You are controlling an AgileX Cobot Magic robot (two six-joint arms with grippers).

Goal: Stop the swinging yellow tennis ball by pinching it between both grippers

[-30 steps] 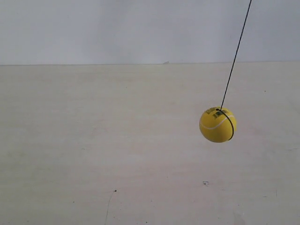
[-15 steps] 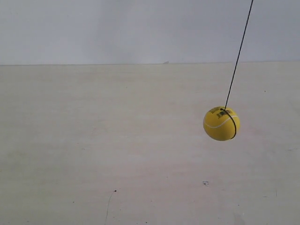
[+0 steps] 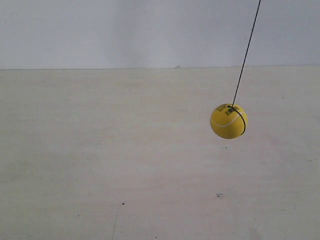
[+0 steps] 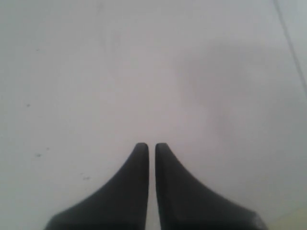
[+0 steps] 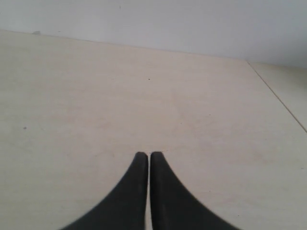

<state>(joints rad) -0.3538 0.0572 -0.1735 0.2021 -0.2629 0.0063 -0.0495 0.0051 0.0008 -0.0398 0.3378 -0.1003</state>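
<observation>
The yellow tennis ball [image 3: 228, 121] hangs in the air on a thin black string [image 3: 246, 52] at the right of the exterior view, above the pale table. No arm shows in that view. In the left wrist view my left gripper [image 4: 151, 146] is shut, its two black wedge jaws nearly touching with nothing between them. My right gripper [image 5: 147, 155] in the right wrist view is shut the same way over bare table. The ball appears in neither wrist view.
A pale wooden table [image 3: 100, 150] runs back to a plain white wall [image 3: 125, 30]. The right wrist view shows the table's far edge and a seam [image 5: 278, 98] at one side. Small dark specks [image 3: 219, 195] mark the tabletop.
The ball has swung: first slightly to the exterior view's right, then back left and higher. The string's tilt has shifted with it.
</observation>
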